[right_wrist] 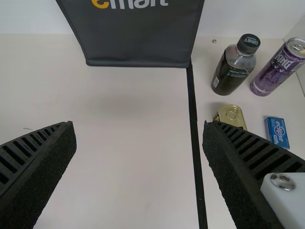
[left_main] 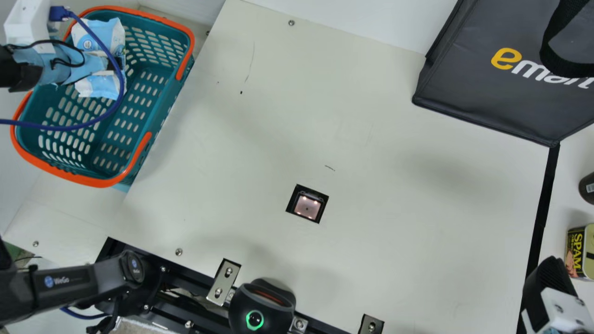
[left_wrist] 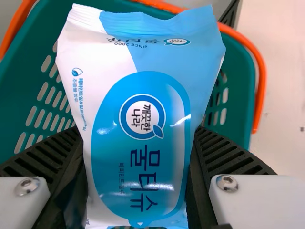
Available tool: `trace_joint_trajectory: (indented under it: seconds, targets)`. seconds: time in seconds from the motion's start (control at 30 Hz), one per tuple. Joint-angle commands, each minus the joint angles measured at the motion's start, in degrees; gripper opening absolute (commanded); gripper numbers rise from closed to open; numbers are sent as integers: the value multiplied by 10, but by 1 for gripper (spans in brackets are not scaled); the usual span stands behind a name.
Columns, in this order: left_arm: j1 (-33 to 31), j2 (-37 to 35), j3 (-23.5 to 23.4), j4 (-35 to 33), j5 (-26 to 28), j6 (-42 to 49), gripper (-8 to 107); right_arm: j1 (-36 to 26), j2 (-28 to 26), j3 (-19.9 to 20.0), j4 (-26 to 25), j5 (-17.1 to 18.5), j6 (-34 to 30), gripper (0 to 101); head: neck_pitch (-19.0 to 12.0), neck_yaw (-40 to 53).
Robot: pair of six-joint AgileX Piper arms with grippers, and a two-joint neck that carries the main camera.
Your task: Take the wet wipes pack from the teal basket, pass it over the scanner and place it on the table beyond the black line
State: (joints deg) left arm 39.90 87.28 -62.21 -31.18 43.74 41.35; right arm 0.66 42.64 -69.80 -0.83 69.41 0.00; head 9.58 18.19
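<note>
In the main view my left gripper is over the back part of the teal basket, with the blue-and-white wet wipes pack at its fingers. The left wrist view shows the wet wipes pack squeezed between both ribbed fingers of my left gripper, the teal basket behind it. My right gripper is at the main view's lower right corner, by the black line. In the right wrist view, my right gripper stands open with nothing held, above the table and black line.
A scanner window lies in the table's middle. A dark bag stands at the back right. Beyond the line are a spam can, a dark bottle, a purple can and a small blue box.
</note>
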Motion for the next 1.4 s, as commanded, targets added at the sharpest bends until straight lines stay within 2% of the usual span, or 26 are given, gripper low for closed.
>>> trace_joint_trajectory:
  seconds: [0.0, 0.57, 1.37]
  targets:
    - [-8, -9, -4, 9, 8, -17, -8, 0, 0, 0, 0, 0, 0, 95, -17, 2]
    - [-137, -97, -13, 113, 76, -147, -8, 0, 0, 0, 0, 0, 0, 95, -17, 2]
    - [-421, -173, 35, 213, 127, -337, -8, 0, 0, 0, 0, 0, 0, 95, -17, 2]
